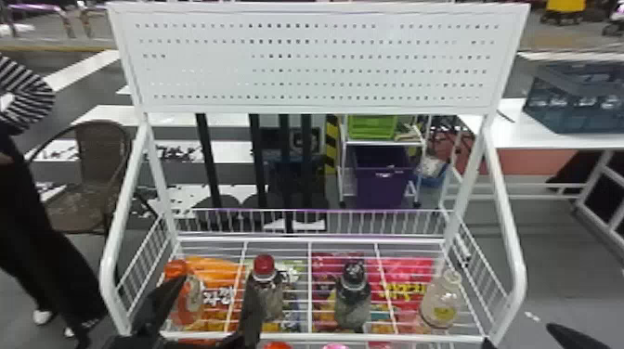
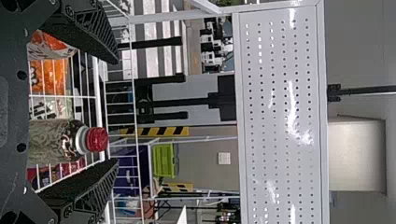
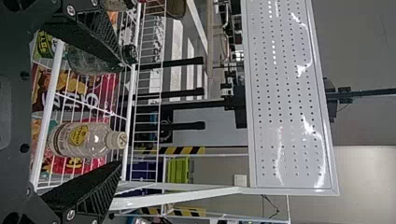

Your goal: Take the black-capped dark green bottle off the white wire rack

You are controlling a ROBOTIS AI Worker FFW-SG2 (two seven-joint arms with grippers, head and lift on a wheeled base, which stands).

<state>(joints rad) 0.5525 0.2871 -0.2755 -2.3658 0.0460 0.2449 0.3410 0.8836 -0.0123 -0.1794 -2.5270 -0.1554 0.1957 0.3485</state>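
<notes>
The dark green bottle point(image 1: 353, 299) with its black cap stands upright on the white wire rack point(image 1: 325, 337), right of the red-capped bottle. My left gripper point(image 1: 216, 287) is at the rack's front left, open, well left of it; in the left wrist view the same gripper point(image 2: 114, 112) has the red-capped bottle point(image 2: 53, 140) showing between its spread fingers. My right gripper point(image 1: 520, 335) is low at the rack's front right corner. In the right wrist view this gripper point(image 3: 121, 114) stands open, and the dark green bottle point(image 3: 88, 60) is partly behind one finger.
An orange-capped bottle point(image 1: 188, 304) stands at the rack's left, and a clear pale-capped bottle point(image 1: 441, 301) at its right. Snack bags point(image 1: 408, 278) lie under the wires. Side rails point(image 1: 508, 232) and a perforated panel point(image 1: 315, 60) frame the rack.
</notes>
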